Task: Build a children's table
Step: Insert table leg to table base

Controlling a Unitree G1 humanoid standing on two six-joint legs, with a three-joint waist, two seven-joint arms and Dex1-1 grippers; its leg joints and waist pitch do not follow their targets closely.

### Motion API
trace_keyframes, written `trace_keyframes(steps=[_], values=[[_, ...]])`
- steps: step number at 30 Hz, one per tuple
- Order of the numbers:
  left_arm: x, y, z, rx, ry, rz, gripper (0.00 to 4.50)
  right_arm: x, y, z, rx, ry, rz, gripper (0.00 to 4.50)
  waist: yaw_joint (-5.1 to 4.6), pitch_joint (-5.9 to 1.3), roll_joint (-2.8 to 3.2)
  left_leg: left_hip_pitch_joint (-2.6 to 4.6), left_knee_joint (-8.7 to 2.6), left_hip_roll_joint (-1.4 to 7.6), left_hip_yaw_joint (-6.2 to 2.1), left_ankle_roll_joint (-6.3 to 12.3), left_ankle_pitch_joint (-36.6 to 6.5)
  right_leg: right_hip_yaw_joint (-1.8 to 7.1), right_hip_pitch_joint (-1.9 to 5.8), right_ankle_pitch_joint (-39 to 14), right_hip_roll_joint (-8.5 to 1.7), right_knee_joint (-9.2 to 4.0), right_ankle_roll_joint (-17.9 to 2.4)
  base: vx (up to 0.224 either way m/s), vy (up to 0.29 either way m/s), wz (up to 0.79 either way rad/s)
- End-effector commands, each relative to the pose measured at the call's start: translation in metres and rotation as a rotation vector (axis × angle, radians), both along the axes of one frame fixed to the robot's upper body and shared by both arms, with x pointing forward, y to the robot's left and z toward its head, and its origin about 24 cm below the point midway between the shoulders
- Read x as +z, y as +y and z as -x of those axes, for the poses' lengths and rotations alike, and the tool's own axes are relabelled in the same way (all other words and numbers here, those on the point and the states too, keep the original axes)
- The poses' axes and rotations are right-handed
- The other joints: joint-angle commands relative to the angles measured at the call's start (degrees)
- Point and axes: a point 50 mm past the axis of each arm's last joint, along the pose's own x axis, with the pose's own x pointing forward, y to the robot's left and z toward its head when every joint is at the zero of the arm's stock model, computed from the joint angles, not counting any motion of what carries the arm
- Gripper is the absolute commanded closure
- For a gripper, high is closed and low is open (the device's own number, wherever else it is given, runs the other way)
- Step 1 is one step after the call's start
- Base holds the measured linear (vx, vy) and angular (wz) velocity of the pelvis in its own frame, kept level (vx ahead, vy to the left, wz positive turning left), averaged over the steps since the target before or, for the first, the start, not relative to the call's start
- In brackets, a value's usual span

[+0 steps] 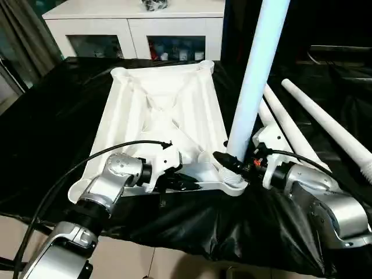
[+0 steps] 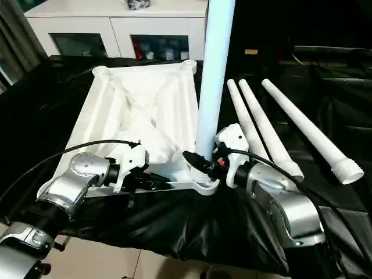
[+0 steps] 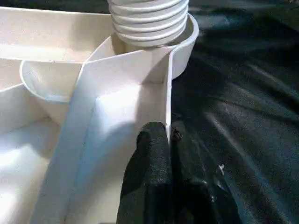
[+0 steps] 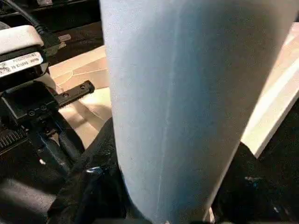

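Observation:
The white tabletop lies underside up on the black cloth, its ribs and corner sockets showing. One white leg stands upright with its threaded end in the near right corner socket. My right gripper is shut on this leg just above the socket, with fingers on both sides of the tube. My left gripper is shut on the tabletop's thin near rim, beside that socket. Three loose legs lie to the right of the tabletop.
A white glass-door cabinet stands behind the table. The black cloth hangs over the near edge, with floor below. A black cable loops over my left forearm.

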Motion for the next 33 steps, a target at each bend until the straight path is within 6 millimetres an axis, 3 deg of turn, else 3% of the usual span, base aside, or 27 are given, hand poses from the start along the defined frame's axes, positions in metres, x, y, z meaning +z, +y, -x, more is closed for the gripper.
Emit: trace_keyframes(steps=[1, 5, 7, 12, 18, 23, 33], values=[[0.003, 0.002, -0.003, 0.057, -0.017, 0.046, 4.50, -0.012, -0.003, 0.001, -0.001, 0.060, 0.042, 2.60, 0.08, -2.98, -1.83, -1.39, -4.78, 1.88, -0.38, 3.66, -6.5, 2.24, 3.47, -22.7, -3.58, -5.12, -11.1, 0.000, 0.000, 0.00], [0.006, 0.003, -0.006, 0.071, -0.033, 0.045, 4.50, -0.013, -0.006, 0.001, -0.003, 0.061, 0.045, 2.60, 0.09, -2.96, -1.76, -1.32, -4.88, 1.97, -0.39, 3.68, -6.8, 2.22, 3.41, -22.7, -3.58, -5.16, -11.1, 0.000, 0.000, 0.00], [0.010, 0.003, -0.009, 0.076, -0.051, 0.050, 4.50, -0.014, -0.006, 0.001, -0.006, 0.060, 0.048, 2.60, 0.11, -2.90, -1.28, -1.26, -4.94, 1.97, -0.44, 3.56, -7.2, 2.23, 3.34, -22.8, -3.59, -5.20, -11.1, 0.000, 0.000, 0.00], [0.012, 0.005, -0.013, 0.088, -0.065, 0.046, 4.50, -0.011, -0.007, 0.003, -0.007, 0.054, 0.042, 2.60, 0.08, -2.87, -1.50, -1.31, -5.00, 1.96, -0.43, 3.46, -7.5, 2.21, 3.41, -22.5, -3.57, -5.27, -11.3, 0.000, 0.000, 0.00], [0.012, 0.005, -0.013, 0.085, -0.068, 0.047, 4.50, -0.009, -0.006, 0.006, 0.002, 0.052, 0.038, 2.60, -0.01, -2.70, -1.08, -1.27, -5.18, 2.01, -0.53, 3.10, -8.9, 2.25, 3.33, -24.1, -3.54, -5.45, -10.8, 0.000, 0.000, 0.00], [0.013, 0.004, -0.012, 0.073, -0.062, 0.057, 4.50, -0.009, -0.008, 0.007, -0.004, 0.054, 0.042, 2.60, -0.44, -2.74, -1.23, -1.41, -5.16, 1.96, -0.59, 3.15, -9.0, 2.21, 3.36, -24.3, -3.57, -5.53, -10.8, 0.000, 0.000, 0.00], [0.015, 0.004, -0.009, 0.048, -0.052, 0.077, 4.50, -0.013, -0.010, 0.003, -0.029, 0.058, 0.033, 2.60, -0.41, -2.87, -1.21, -1.38, -5.15, 2.06, -0.54, 3.41, -8.3, 2.21, 3.35, -23.4, -3.67, -5.47, -11.4, 0.000, 0.000, 0.00]])
